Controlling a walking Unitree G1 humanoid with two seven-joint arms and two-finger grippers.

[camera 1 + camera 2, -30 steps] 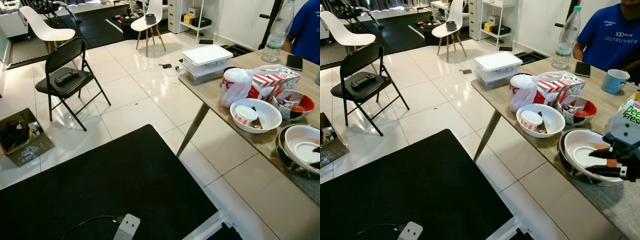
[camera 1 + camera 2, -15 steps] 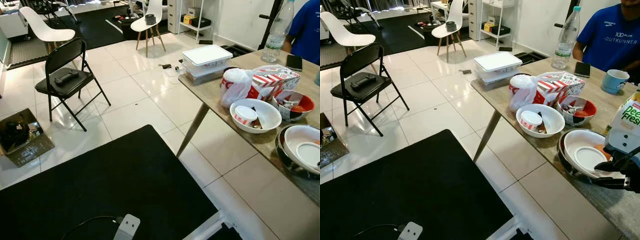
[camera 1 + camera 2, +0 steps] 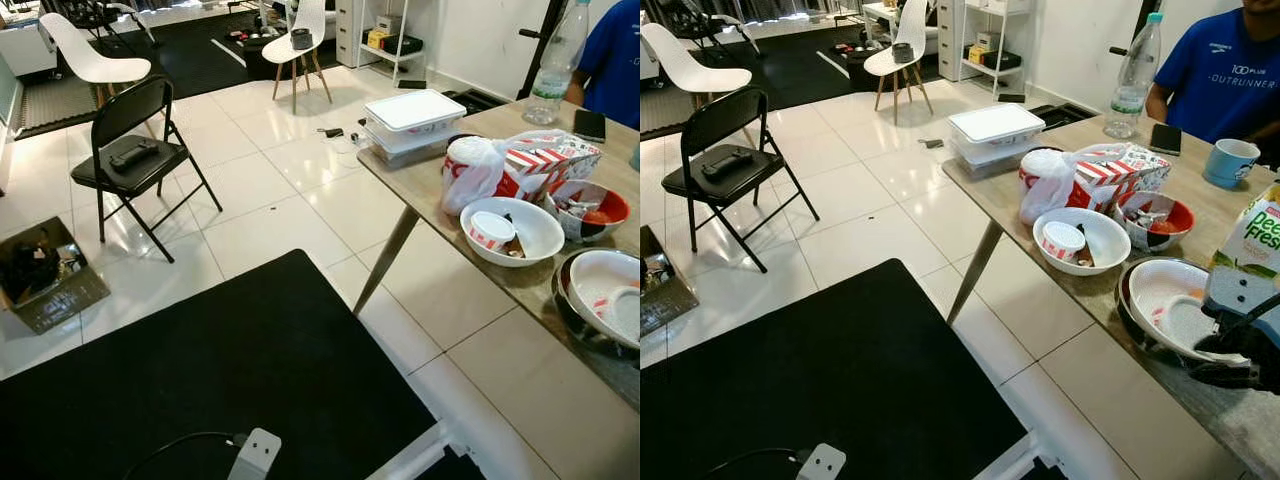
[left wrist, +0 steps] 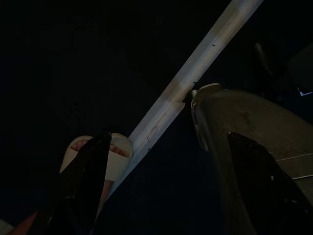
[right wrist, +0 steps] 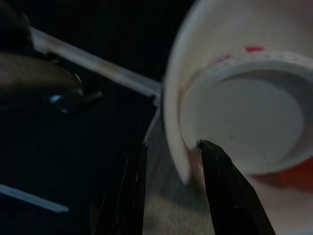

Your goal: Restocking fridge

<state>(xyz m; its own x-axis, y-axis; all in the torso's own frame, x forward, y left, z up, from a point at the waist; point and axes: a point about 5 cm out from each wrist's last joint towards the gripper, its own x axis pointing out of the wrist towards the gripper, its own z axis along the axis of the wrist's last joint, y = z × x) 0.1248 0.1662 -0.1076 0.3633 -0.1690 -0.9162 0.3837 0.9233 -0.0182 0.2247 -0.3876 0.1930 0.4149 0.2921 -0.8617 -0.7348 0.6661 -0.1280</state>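
the right claw [image 3: 1230, 358] sits at the lower right of the frame, reaching in low over the near edge of the table [image 3: 1200, 215], its black fingers [image 5: 222, 188] a little apart and straddling the rim of a big white bowl [image 3: 1165, 300]: one finger inside, one outside, not visibly clamped. a white paper tub lies in that bowl. just behind the claw stands a juice carton [image 3: 1258, 235], at the right edge. further up the table are a smaller bowl [image 3: 1085, 238] holding a paper cup, a red bowl [image 3: 1155, 220], a plastic bag [image 3: 1050, 180], a water bottle [image 3: 1132, 75] and a person in blue [image 3: 1230, 65]. the left claw [image 4: 161, 191] hangs over the dark mat by a sandalled foot [image 4: 95, 156], fingers spread wide, holding nothing.
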